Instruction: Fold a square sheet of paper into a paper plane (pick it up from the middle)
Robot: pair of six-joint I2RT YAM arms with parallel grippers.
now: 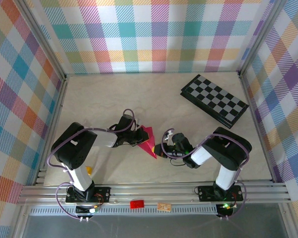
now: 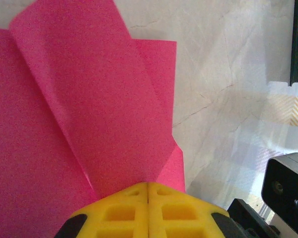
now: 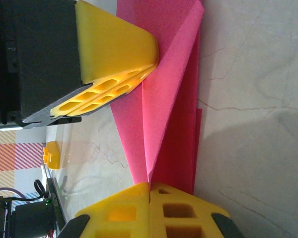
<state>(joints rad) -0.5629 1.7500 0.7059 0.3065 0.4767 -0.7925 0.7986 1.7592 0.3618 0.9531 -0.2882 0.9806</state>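
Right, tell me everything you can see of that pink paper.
The pink paper is a thin, matte magenta sheet, partly folded: creases run along it and layers overlap, narrowing to a point toward the arms' bases. It sits on the pale table between the two arms, one flap raised off the surface. The left gripper is shut on one side of it, the right gripper shut on its narrow end.

Pink paper (image 1: 149,139) folded to pointed wedge, mid-table (image 1: 109,99), tip toward near edge. Left gripper (image 1: 137,137) closed, at paper's left edge; right gripper (image 1: 161,149) closed, at its lower right tip. Black-and-grey checkerboard (image 1: 214,99) lies far right, well apart. Small red tag (image 1: 136,204) sits on front rail between arm bases.
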